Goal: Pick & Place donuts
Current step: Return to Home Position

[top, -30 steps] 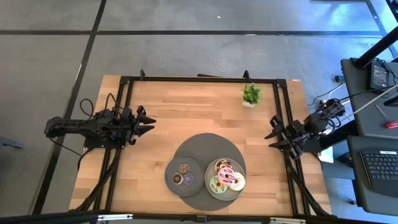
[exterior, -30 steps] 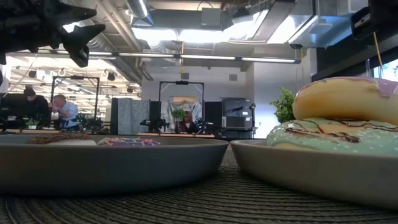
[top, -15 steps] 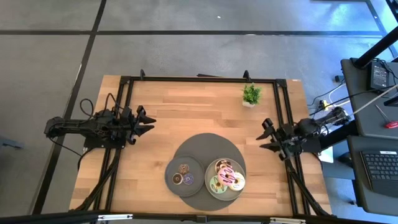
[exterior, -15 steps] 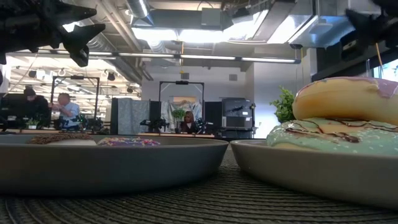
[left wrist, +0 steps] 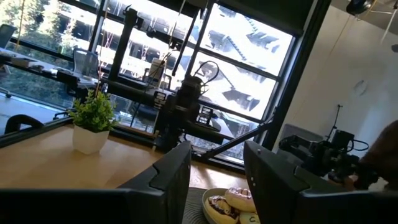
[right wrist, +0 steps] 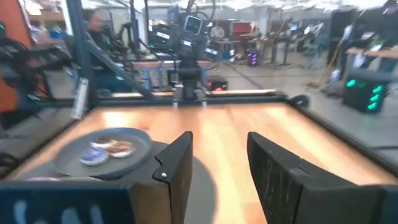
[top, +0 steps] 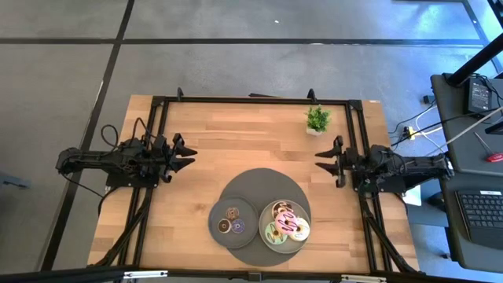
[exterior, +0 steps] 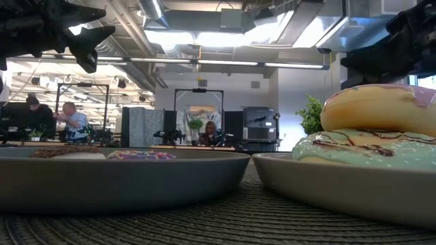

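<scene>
Donuts point(top: 287, 224) all on plates point(top: 212, 224) (placing looks done); homing step. My left gripper point(top: 191, 156) and right gripper point(top: 321, 160) hang open, empty; next, park arms.

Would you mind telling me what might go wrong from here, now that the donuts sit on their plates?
1. The large donuts lie crowded on the light grey plate. In the low view a pale donut rests on the green donut, so a bump might slide it off.
2. The right gripper, open and empty, hangs near the potted plant; a sweep toward the back might tip it.
The left gripper waits open at the table's left.
</scene>
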Robot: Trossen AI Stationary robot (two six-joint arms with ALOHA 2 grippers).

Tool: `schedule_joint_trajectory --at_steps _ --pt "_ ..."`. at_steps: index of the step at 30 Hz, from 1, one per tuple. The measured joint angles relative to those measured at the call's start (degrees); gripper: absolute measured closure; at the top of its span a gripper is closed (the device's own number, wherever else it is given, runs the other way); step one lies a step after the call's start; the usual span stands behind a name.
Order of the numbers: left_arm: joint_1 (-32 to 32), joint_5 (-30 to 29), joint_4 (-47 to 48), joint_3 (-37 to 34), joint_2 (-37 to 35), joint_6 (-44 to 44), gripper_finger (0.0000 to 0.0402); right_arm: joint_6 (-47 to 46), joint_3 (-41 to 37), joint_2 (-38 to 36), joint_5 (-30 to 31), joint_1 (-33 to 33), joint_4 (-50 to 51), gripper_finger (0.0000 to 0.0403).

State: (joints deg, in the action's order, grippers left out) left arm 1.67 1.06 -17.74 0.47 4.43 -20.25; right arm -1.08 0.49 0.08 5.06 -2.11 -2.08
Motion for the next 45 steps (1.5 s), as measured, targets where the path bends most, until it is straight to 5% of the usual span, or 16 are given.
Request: schedule_joint_trajectory --at_steps 6,45 --pt "0.0 0.02 0.01 0.0 0.0 0.0 0.0254 6.91 0.0 0.13 0.25 3.35 0.12 0.0249" --pt "0.0 0.04 0.02 0.0 0.0 0.0 0.0258 4.38 0.0 0.15 0.26 3.39 0.2 0.0249"
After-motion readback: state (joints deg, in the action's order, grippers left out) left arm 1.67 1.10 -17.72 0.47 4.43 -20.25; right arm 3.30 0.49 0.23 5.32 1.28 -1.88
